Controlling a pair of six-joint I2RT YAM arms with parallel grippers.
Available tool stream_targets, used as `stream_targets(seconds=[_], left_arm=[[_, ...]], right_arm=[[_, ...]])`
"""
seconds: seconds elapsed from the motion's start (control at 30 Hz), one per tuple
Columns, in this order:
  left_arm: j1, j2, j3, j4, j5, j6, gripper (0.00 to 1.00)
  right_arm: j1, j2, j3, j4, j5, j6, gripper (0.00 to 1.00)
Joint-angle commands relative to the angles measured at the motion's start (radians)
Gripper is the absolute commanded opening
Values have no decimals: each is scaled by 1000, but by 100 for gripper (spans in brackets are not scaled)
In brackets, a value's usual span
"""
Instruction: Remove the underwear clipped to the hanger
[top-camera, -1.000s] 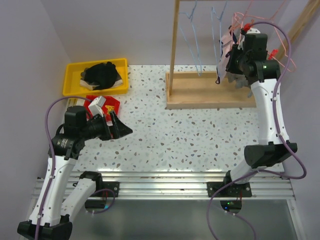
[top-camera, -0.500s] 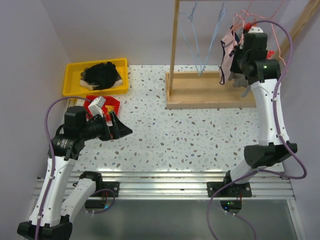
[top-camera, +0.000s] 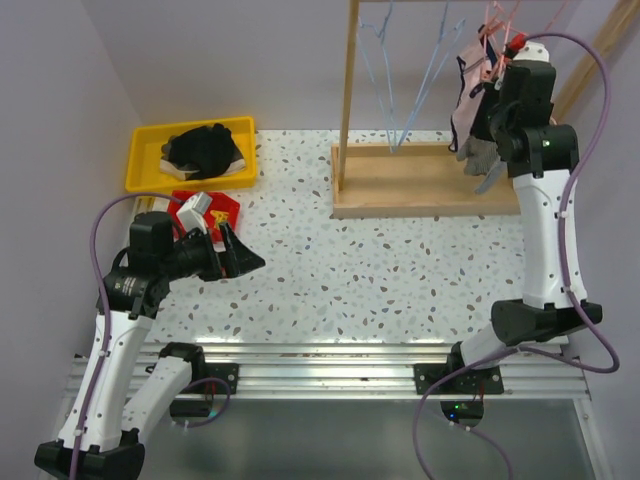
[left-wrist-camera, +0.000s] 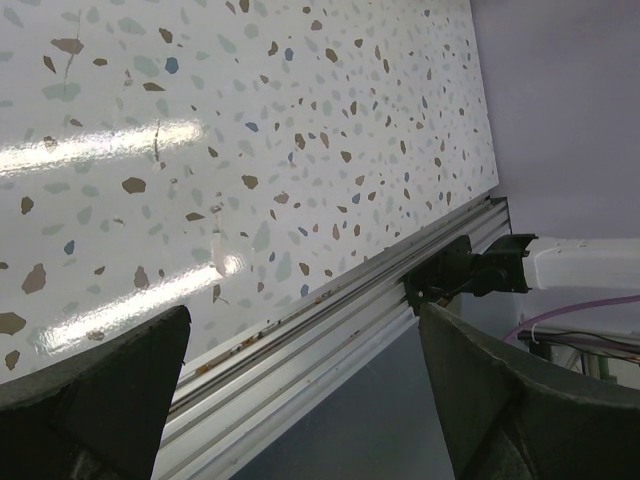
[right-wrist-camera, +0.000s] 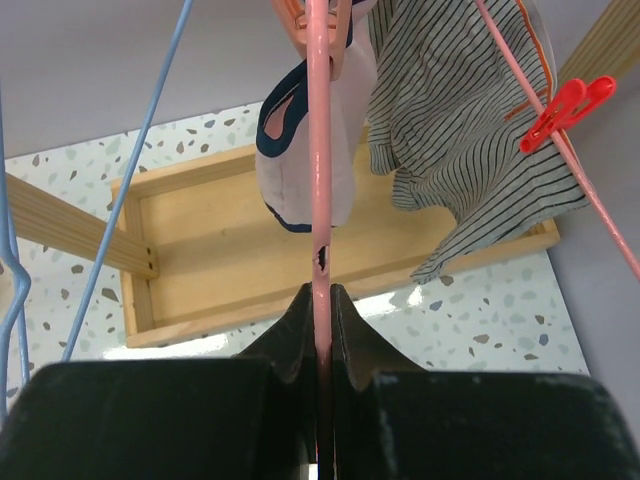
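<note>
Both briefs of the underwear hang from separate pink hangers (right-wrist-camera: 318, 150) at the back right. One is pale pink with dark trim (right-wrist-camera: 345, 150), held by an orange clip (right-wrist-camera: 338, 40). The other is grey with fine stripes (right-wrist-camera: 460, 140). My right gripper (right-wrist-camera: 320, 300) is shut on one hanger's thin pink bar just below the pale brief. From above, that gripper (top-camera: 497, 82) is high beside the hanging underwear (top-camera: 466, 95). My left gripper (top-camera: 243, 260) hovers open over the left of the table, and the left wrist view shows nothing between its fingers (left-wrist-camera: 90, 390).
A wooden rack (top-camera: 420, 185) with a tall post stands at the back, with blue hangers (top-camera: 398, 120) on it. A red clip (right-wrist-camera: 565, 108) sits on a pink wire at right. A yellow bin (top-camera: 145, 165) holds black clothing (top-camera: 205, 148), and a red box (top-camera: 225, 205) lies beside it.
My right gripper has shut on one pink hanger bar and moved right and up, carrying the hanger and pale brief with it. The left arm has not moved.
</note>
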Motion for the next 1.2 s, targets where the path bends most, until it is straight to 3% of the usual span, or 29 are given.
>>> stream_targets(seconds=[0.0,0.17,0.33,0.57,0.77,0.87,1.03,1.17], left_arm=[[-7,-2,21,12,0,29,100],[-7,9,34,27,11,28,100],[-7,29,57,49,32,19,100],[-10,28,25,87,95,-26,100],[-36,0,-91,186,186,-122,100],[-51,-21,-157,269,216,-207,100],[-120,-11,-233,403,219,-346,100],[-204,24,-248,508,166,-449,100]], right_arm=[[4,-101,-43,55,38,16,0],[4,-294,-187,35,38,36,0],[5,-457,-345,-60,-68,78,0],[4,-798,-734,-233,-269,181,0],[2,-1100,-1023,-347,-574,306,0],[-24,-1210,-1092,-402,-685,313,0],[-142,-1257,-1122,-513,-896,204,0],[-154,-1283,-1134,-537,-895,223,0]])
